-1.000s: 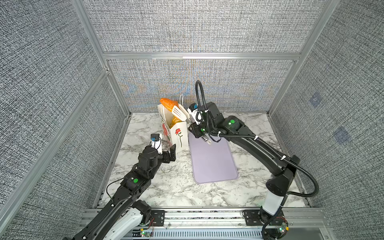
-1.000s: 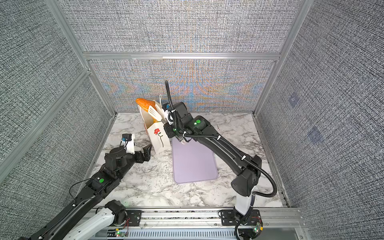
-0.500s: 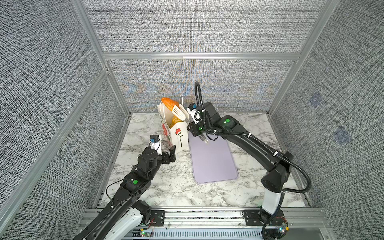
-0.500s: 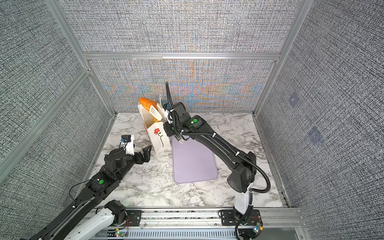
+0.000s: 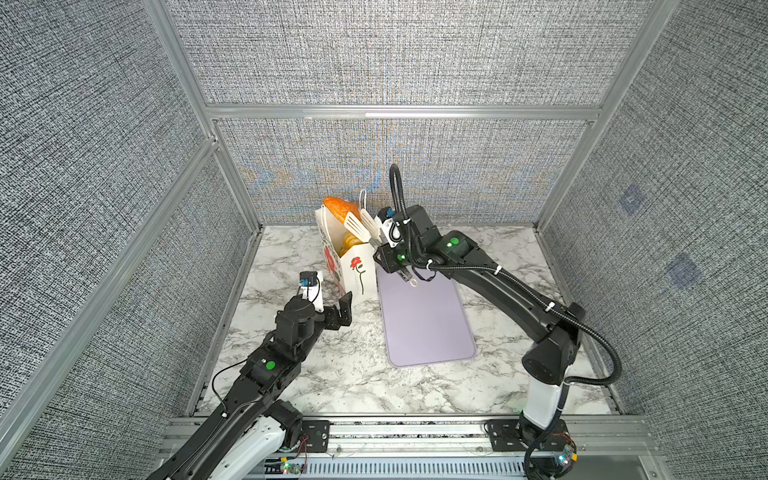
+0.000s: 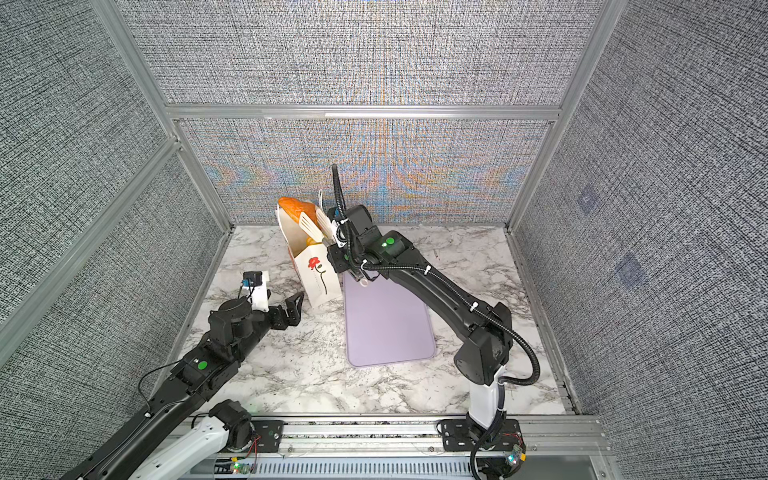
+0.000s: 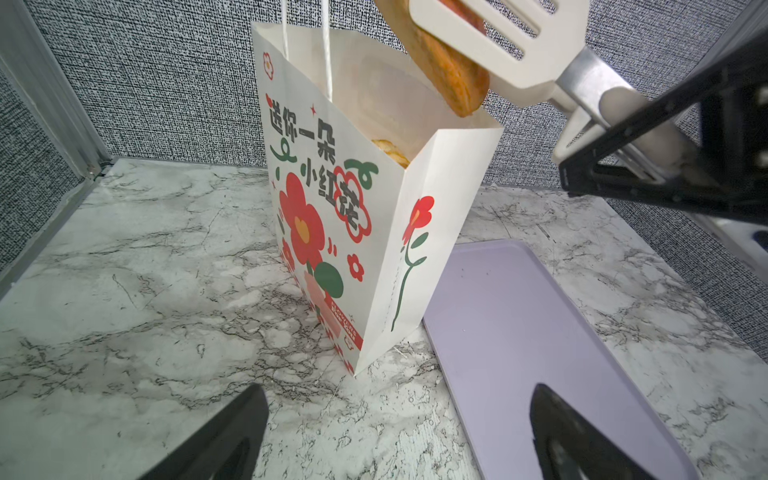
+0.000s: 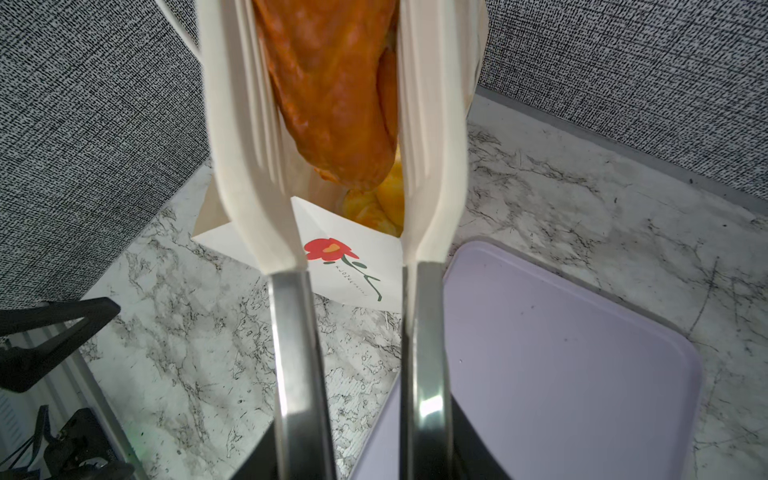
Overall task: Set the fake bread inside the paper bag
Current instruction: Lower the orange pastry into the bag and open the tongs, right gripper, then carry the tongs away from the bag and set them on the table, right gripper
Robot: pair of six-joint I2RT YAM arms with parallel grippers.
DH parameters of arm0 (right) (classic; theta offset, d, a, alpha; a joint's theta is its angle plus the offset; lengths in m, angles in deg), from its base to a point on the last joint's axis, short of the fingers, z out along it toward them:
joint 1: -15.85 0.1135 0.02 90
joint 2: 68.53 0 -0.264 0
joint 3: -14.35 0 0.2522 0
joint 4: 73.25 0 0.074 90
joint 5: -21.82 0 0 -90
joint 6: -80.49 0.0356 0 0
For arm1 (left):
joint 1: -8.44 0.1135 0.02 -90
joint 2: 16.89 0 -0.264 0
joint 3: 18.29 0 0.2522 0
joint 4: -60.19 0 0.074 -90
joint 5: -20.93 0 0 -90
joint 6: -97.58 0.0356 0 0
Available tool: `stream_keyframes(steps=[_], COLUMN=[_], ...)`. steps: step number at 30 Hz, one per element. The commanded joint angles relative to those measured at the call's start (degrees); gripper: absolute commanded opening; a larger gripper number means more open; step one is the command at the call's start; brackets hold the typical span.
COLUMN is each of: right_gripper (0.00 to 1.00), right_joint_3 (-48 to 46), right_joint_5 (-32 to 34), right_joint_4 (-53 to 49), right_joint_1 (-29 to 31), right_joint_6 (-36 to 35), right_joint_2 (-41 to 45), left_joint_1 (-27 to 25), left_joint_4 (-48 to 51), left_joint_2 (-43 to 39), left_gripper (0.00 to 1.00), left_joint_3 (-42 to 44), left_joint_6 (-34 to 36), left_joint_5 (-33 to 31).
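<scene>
Tongs (image 5: 359,224) have spread a little. Right hand (image 5: 378,246) grips them, bread (image 5: 338,206) over bag (image 5: 355,274). Open slowly so it drops in. Left hand (image 5: 341,311), at bag's 7 o'clock, is wide.

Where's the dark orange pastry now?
In both top views the dark orange pastry is at the back, left of centre, in the white tongs over the open mouth of the paper bag.
</scene>
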Motion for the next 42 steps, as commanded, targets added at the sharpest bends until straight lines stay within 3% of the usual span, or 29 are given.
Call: stream_keyframes(steps=[1,16,23,37,42], right_gripper=[0.43,0.53,0.54,0.55,0.56], right_joint_3=[-0.05,0.48,-0.38,-21.53,-30.82], right_joint_5=[0.31,0.16,0.61,12.45,14.35], right_joint_4=[2.02,1.64,1.32,3.73,5.49], right_joint_1=[-0.18,-0.69,-0.60,-1.98,-4.50], right_joint_6=[0.41,0.29,-0.83,-4.91,-3.37], right_joint_2=[0.50,-0.01,3.07,22.02,28.08], left_joint_1=[0.09,0.09,0.10,-0.01,-0.03], left_joint_4=[-0.71,-0.60,-0.33,-1.28,-3.48], left_joint_2=[-0.08,0.36,-0.14,-1.03,-1.00], left_gripper=[1.00,1.00,0.99,0.99,0.99], left_joint_3=[-0.09,-0.44,-0.33,3.53,4.28], left_joint_6=[-0.49,-0.75,-1.10,-3.53,-4.96], left_joint_5=[0.78,1.88,1.77,6.03,7.43])
